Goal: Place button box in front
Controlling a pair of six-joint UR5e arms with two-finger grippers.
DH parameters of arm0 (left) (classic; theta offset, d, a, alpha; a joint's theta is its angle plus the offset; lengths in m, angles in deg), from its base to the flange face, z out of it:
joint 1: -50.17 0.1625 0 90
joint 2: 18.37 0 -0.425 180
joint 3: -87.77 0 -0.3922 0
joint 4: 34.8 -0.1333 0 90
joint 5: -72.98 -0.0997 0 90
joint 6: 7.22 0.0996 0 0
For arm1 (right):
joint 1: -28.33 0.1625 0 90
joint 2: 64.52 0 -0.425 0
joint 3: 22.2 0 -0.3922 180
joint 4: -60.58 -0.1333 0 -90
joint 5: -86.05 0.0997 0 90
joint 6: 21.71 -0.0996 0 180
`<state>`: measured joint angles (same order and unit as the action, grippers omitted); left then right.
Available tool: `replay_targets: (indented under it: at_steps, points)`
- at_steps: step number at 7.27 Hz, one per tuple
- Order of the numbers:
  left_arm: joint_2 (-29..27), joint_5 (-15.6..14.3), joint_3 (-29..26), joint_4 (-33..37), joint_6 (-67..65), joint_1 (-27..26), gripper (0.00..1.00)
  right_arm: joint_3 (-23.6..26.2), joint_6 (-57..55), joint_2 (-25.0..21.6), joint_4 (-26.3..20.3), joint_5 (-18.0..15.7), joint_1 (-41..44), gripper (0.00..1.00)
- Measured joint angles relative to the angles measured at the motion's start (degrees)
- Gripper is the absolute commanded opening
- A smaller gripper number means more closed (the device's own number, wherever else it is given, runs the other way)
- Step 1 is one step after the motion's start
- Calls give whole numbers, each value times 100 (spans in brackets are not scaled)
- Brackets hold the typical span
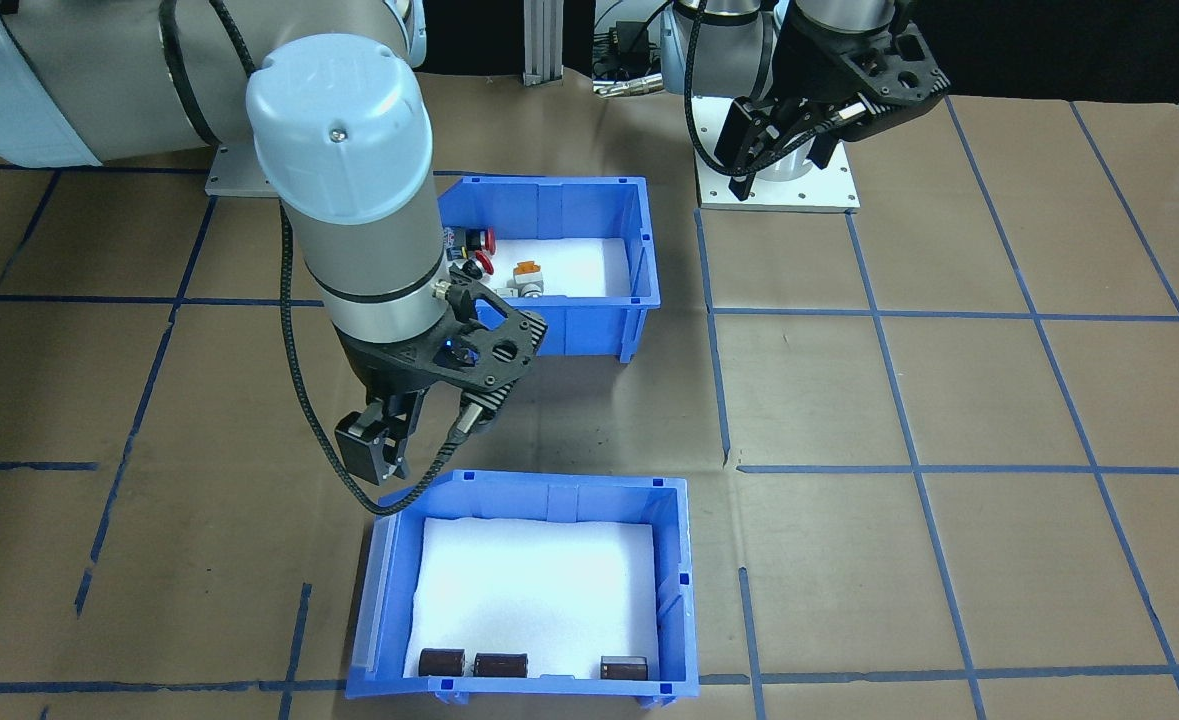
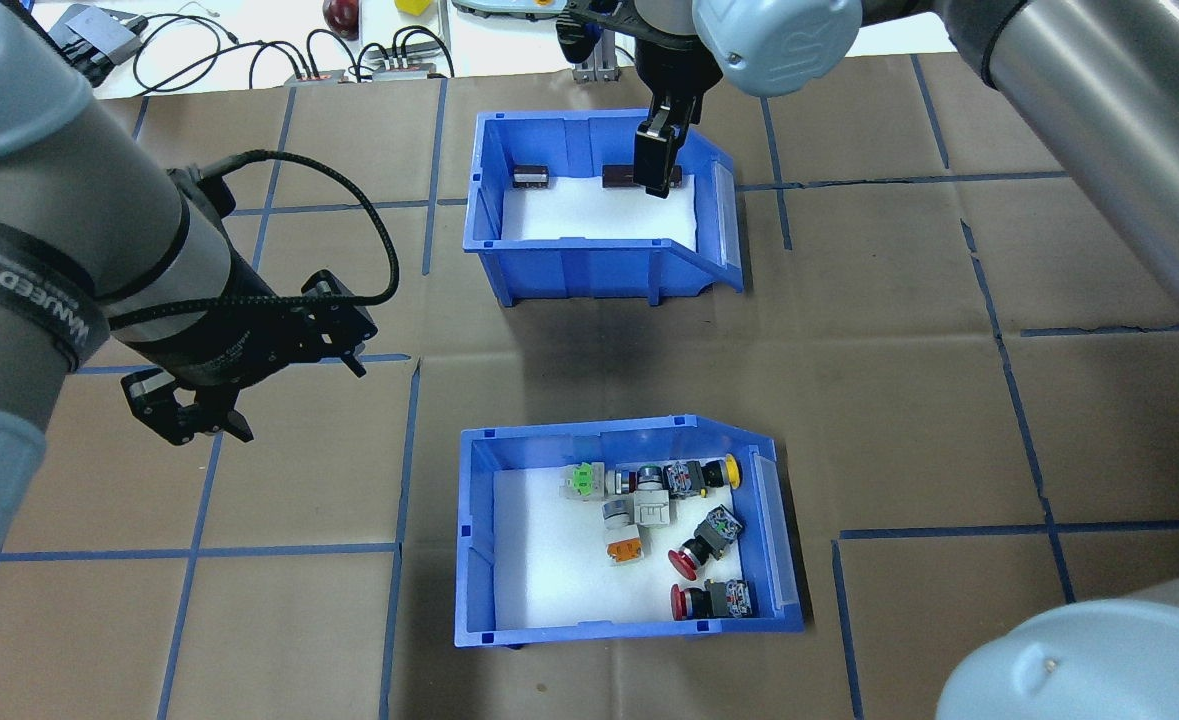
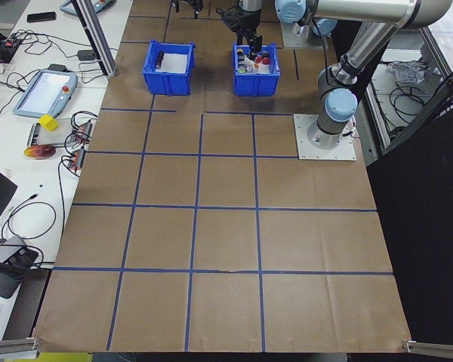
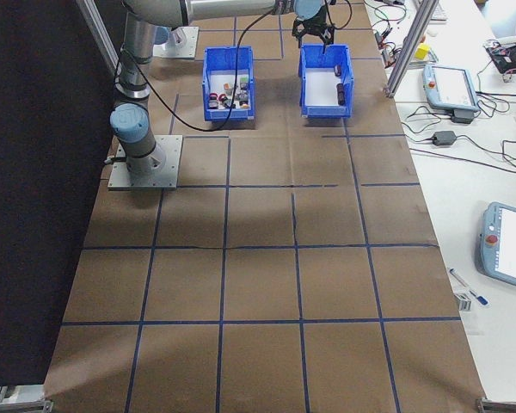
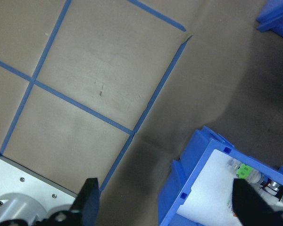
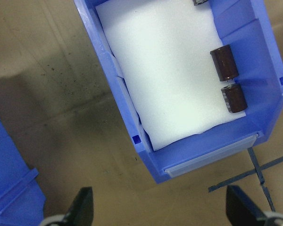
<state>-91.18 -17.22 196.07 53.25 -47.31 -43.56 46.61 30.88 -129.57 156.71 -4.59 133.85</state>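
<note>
Resting on the table (image 2: 899,400), nearer the robot's base than its twin: button box (image 2: 629,630), blue, white foam liner, holding red, orange, yellow and green switches (image 2: 664,510) bunched toward its sloped end.

Left gripper (image 2: 189,420): hangs above bare table beside the box, off its tall end, apart from it; fingers spread, holding nothing. Its wrist view catches only one corner of the box, with a green switch at the frame's edge.

Right gripper (image 2: 657,155): hangs over the second bin (image 2: 599,270) (the one with dark cylinders (image 2: 530,177)), well apart from the button box; empty, and its wrist view shows the fingers (image 6: 82,207) set wide apart.

Hidden or unclear: in the front-facing view the right arm covers much of the button box, leaving a few switches showing. In the overhead view the right gripper overlaps one cylinder. Both side views show the bins small and far away; individual switches are hard to tell apart there.
</note>
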Motion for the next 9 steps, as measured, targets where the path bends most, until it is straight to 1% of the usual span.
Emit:
replay_targets:
  at_steps: [2,3,4,5,6,7,8,9]
  points:
    - [527,270,797,-230,-2091,-271,99,-25,201,288,100,-48,415,100]
    - [718,352,1144,-386,-3161,-530,99,-24,277,482,132,-64,595,100]
    - [788,378,1360,-596,-4168,-924,99,-7,430,650,186,-70,704,100]
    - [762,373,1556,-883,-5176,-1443,99,15,592,799,317,-74,783,100]
    - [639,357,1782,-1341,-6146,-1983,99,26,674,951,504,-76,853,100]
    - [381,355,1944,-1907,-6820,-2428,99,32,699,1084,645,-79,920,100]
    - [-2,366,2011,-2360,-7253,-2819,99,34,703,1174,718,-81,971,98]
    - [-294,370,2041,-2646,-7654,-3144,99,44,709,1222,782,-81,993,85]
